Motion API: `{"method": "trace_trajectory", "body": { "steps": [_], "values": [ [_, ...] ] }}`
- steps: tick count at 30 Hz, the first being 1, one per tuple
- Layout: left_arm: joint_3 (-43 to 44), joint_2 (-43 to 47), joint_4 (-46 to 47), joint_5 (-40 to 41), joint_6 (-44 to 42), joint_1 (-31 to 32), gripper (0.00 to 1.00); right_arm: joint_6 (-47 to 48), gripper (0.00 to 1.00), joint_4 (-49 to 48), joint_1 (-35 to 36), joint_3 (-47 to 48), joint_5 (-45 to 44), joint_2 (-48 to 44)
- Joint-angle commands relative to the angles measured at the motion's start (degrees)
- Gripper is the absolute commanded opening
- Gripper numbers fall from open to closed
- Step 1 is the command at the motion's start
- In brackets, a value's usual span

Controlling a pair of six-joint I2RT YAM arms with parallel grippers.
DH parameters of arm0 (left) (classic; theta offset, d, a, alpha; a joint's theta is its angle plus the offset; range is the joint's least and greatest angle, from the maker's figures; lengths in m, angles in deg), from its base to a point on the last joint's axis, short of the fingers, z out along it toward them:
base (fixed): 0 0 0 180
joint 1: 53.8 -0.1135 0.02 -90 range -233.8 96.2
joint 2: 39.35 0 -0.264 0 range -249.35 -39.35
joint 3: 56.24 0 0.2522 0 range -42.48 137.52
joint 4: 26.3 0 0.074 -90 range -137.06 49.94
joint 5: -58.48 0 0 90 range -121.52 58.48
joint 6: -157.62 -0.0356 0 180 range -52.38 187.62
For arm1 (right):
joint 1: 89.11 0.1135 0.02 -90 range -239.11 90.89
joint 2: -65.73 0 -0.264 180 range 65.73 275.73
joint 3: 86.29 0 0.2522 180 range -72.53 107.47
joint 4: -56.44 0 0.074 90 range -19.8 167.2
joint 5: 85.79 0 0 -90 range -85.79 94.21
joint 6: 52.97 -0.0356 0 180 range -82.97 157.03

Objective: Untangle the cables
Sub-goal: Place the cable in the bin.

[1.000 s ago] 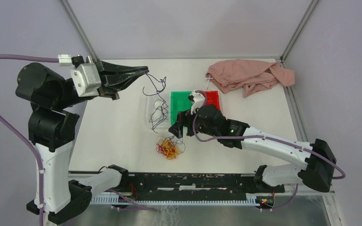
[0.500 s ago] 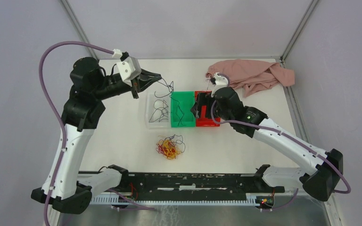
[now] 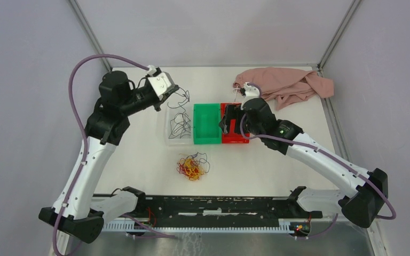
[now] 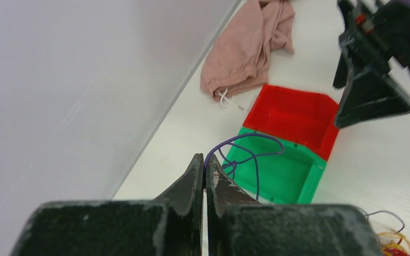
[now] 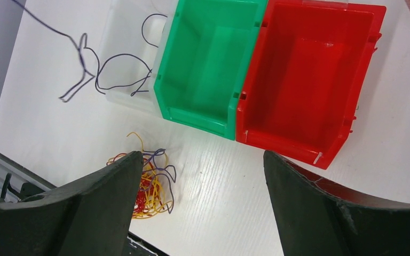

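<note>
Left wrist, left gripper [image 4: 203, 161] pinching purple cable [image 4: 256, 135]

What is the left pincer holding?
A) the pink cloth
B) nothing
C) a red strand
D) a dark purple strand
D: in the left wrist view, the left pincer is shut on a dark purple strand that loops out from its tips.

Tangled red, yellow, purple cables [image 3: 192, 166], loose purple strand [image 4: 255, 173] dangling
</note>
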Motion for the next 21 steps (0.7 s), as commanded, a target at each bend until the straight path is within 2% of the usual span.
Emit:
{"method": "trace_trajectory", "body": {
  "steps": [1,7,14,19,21],
  "values": [
    [-6.39,0.85,4.68,6.22,-8.03,0.18,0.03,0.52,0.89,-1.29,-0.37,-0.23,-1.23,-0.40],
    [-13.63,-1.34,10.08,11.56,-12.75,0.23,0.03,0.65,0.89,-1.53,-0.44,-1.62,-1.58,-1.18],
    [-15.46,-6.22,14.59,14.17,-14.29,0.10,0.03,0.70,0.89,-1.90,-0.69,-2.87,-1.76,-1.73],
    [-17.31,-9.12,15.20,16.15,-18.50,-0.03,0.03,0.46,0.89,-2.36,-0.79,-3.64,-1.66,-1.93],
    [-17.59,-10.63,12.83,16.48,-20.33,-0.04,0.03,0.34,0.89,-2.39,-0.85,-3.75,-1.59,-1.89]
  ]
}}
